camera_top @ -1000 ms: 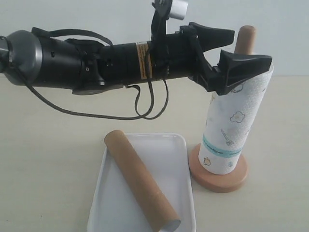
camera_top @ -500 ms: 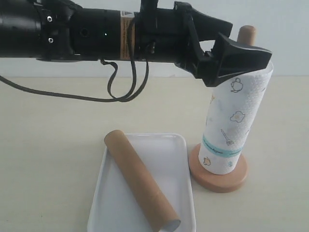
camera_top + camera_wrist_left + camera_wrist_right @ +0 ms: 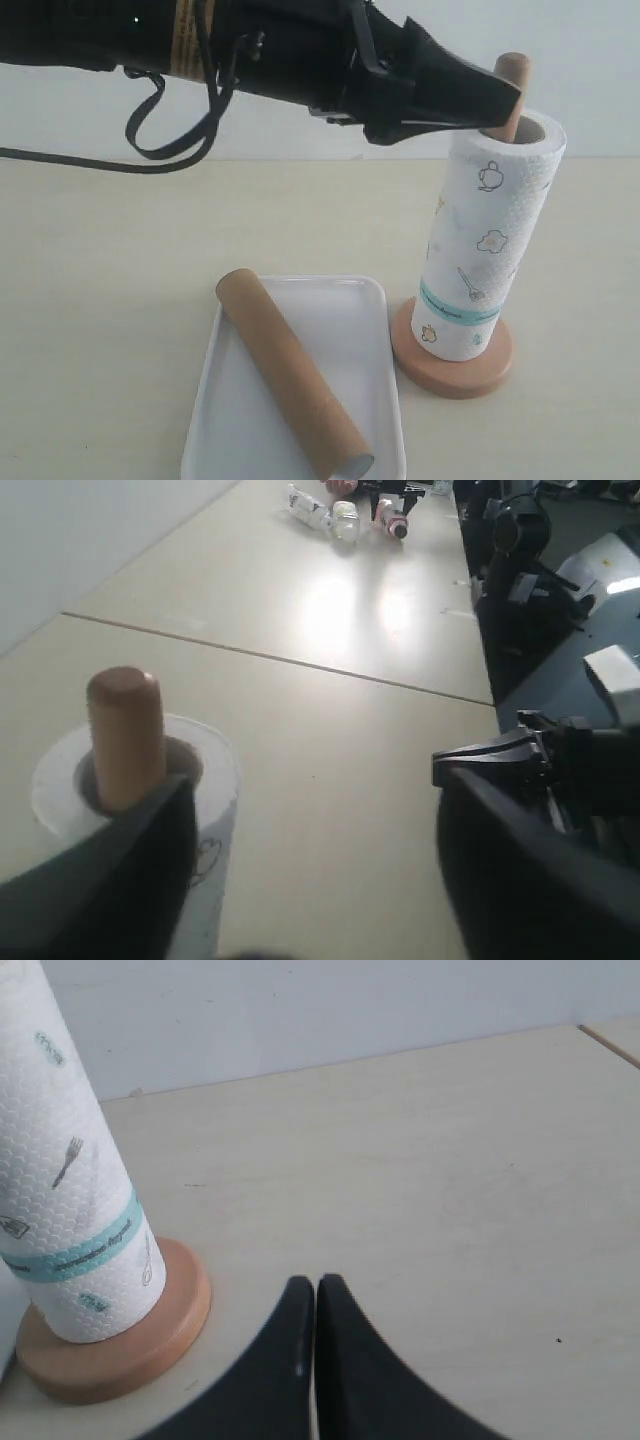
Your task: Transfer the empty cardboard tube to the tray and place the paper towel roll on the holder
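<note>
The left gripper point(image 3: 315, 785) is hovering with its fingers point(image 3: 520, 880) spread wide, holding nothing; the paper towel roll point(image 3: 490, 230) is standing just beneath them, threaded on the holder point(image 3: 452, 378), whose post is poking up beside one finger; the placing looks done, so the arm is best lifting straight up, avoiding the post so the slightly leaning roll is not tipping; the right gripper point(image 3: 316, 1295) is sitting pressed shut, empty, near the base; well below the fingers, the cardboard tube point(image 3: 290, 370) is lying slantwise in the tray point(image 3: 350, 300); nothing is blocking the way up.
</note>
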